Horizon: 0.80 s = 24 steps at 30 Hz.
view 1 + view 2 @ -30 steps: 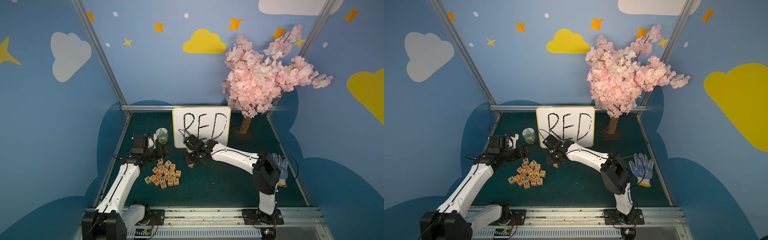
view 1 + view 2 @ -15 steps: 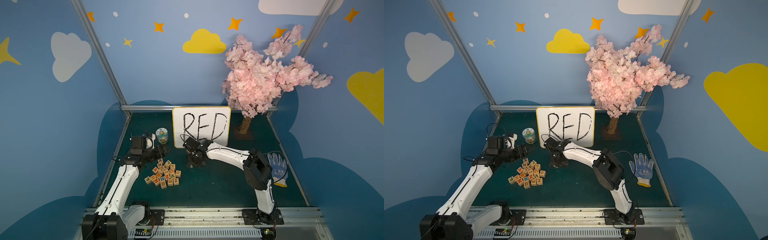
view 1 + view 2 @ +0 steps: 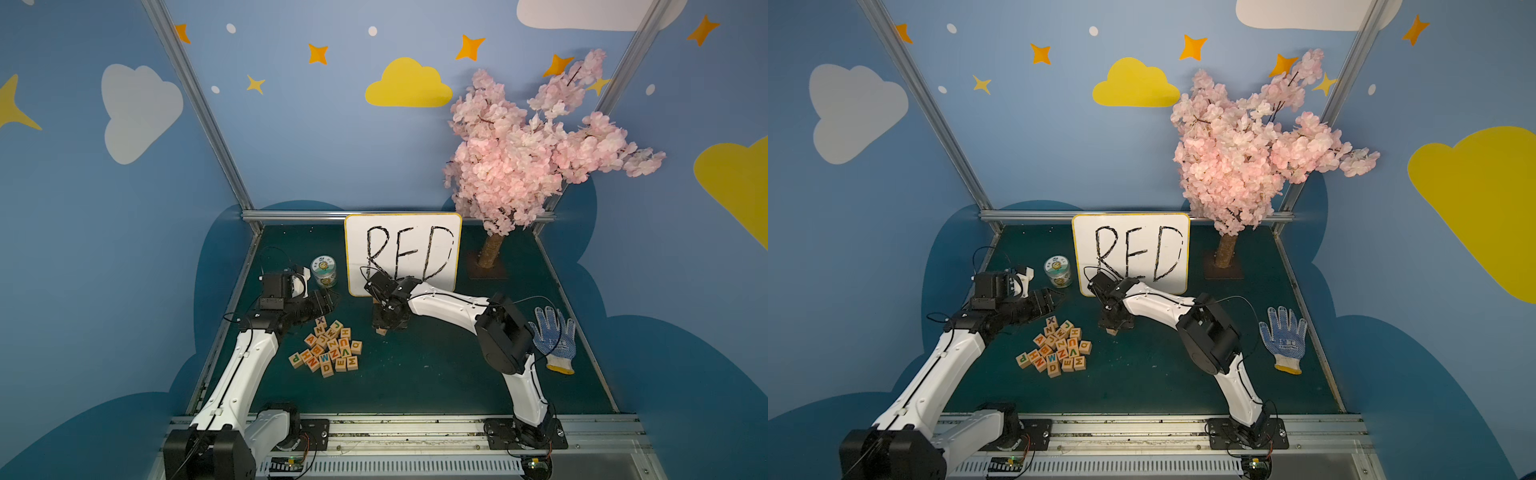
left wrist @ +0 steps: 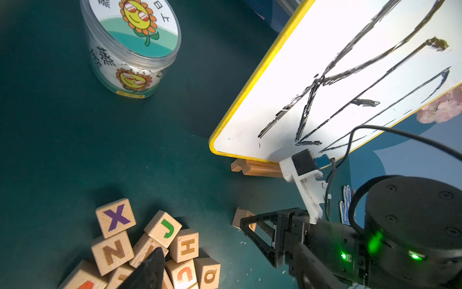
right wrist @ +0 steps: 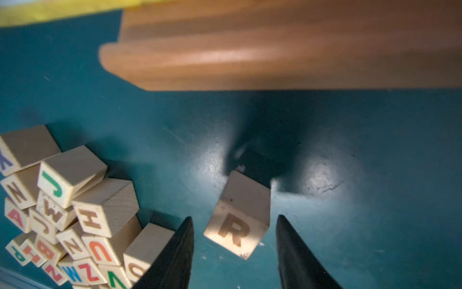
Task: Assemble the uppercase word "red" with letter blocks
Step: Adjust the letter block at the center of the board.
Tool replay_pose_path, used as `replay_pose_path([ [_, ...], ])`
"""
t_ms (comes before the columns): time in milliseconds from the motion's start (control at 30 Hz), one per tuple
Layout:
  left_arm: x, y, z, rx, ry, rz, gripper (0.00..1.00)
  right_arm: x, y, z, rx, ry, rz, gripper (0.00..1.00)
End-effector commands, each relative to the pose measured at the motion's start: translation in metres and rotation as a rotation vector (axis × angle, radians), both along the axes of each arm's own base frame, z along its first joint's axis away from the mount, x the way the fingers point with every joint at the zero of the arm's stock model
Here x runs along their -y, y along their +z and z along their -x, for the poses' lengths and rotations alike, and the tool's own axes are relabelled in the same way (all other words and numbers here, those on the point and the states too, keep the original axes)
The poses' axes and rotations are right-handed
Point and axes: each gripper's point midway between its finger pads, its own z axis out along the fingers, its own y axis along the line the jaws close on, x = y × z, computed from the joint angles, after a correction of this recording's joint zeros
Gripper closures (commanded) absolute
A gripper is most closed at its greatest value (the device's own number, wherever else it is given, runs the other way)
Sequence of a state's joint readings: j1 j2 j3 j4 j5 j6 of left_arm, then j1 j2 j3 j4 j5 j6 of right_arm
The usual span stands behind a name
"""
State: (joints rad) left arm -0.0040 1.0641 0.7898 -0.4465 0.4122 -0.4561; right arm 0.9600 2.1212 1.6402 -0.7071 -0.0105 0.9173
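1. Step in hand: setting down the first letter. My right gripper [image 5: 234, 217] stands low over the R block [image 5: 237, 230], jaws apart with a gap on each side. The block appears to rest on the mat [image 3: 436, 374], skewed, just before the board [image 3: 403, 249].
2. My left gripper [image 3: 1054, 299] hovers at the far edge of the letter blocks [image 3: 328, 347]. I cannot tell how its jaws stand.
3. Next move, in my judgement: lift clear without nudging R, then fetch E [image 3: 340, 364] and D [image 3: 327, 368] from the pile's near edge.
4. Against a second ago, my right elbow has swung inward, uncovering the glove [image 3: 555, 338]. The pile is unmoved.
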Motion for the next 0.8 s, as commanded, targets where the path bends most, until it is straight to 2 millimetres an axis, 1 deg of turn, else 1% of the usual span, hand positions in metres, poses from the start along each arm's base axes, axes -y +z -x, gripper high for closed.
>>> replay_pose_path([
  [0, 0.000, 0.000, 0.001, 0.005, -0.005, 0.003, 0.20, -0.005, 0.000, -0.006, 0.000, -0.001, -0.011, 0.49],
  [100, 0.000, 0.000, 0.000, 0.005, -0.004, 0.005, 0.20, -0.005, -0.002, -0.005, -0.003, 0.009, 0.007, 0.54],
  [267, -0.001, 0.001, 0.000, 0.008, -0.001, 0.004, 0.20, -0.008, -0.008, -0.001, -0.015, 0.049, 0.034, 0.68],
  [333, -0.001, 0.000, 0.000, 0.007, -0.002, 0.004, 0.20, -0.007, -0.009, 0.000, -0.019, 0.066, 0.060, 0.71],
  [433, -0.002, 0.001, 0.000, 0.009, 0.000, 0.005, 0.20, -0.007, -0.010, 0.001, -0.018, 0.097, 0.090, 0.72],
  [600, -0.002, 0.002, 0.000, 0.012, 0.002, 0.004, 0.20, -0.009, -0.009, -0.002, -0.005, 0.107, 0.099, 0.72],
  [767, -0.003, 0.003, 0.001, 0.016, 0.002, 0.001, 0.20, -0.012, -0.012, -0.004, -0.008, 0.119, 0.109, 0.66],
])
